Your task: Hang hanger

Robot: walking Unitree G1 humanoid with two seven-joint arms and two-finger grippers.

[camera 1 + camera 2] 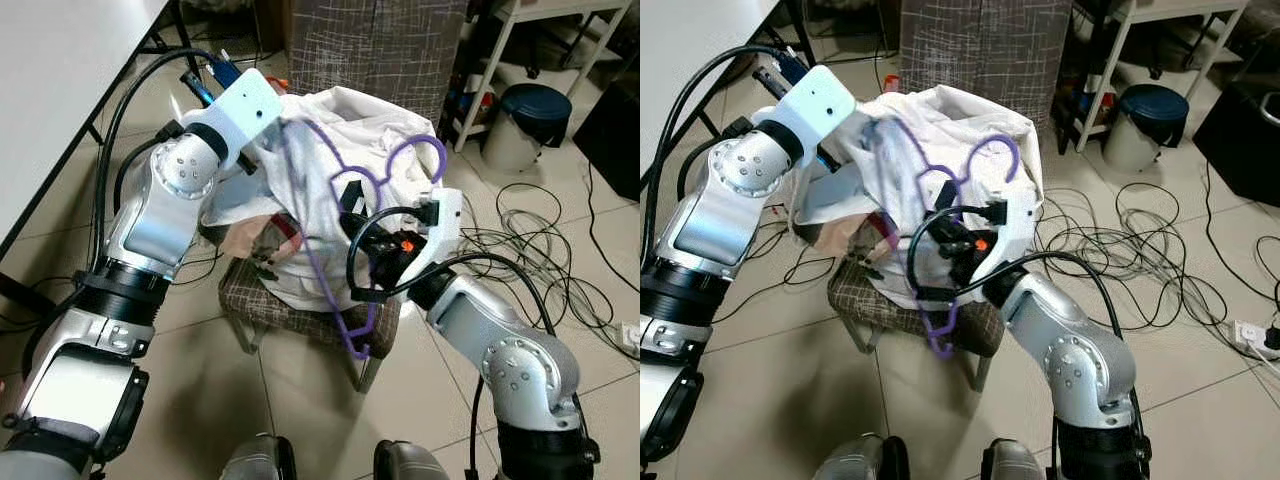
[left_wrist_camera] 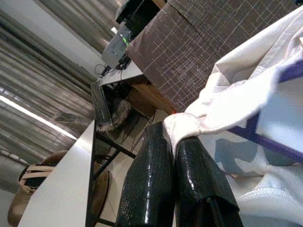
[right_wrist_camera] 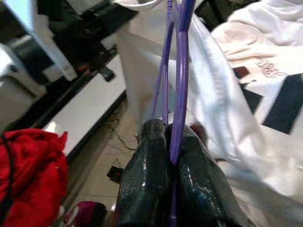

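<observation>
Left gripper [image 2: 173, 156], fingers pinched on a fold of the white garment [image 1: 330, 130], holds the cloth up over the small upholstered chair [image 1: 300, 310]. Right gripper [image 3: 171, 142], fingers clamped on the purple hanger [image 1: 330, 260], holds it against the garment's front. To seat the hanger well, its free shoulder probably needs guiding inside the fabric while the left keeps the cloth taut.

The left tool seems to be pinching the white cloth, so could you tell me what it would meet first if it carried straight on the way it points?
Probably the chair's brown checked backrest, which stands just beyond the white garment pinched by the left tool; depth is uncertain.
</observation>
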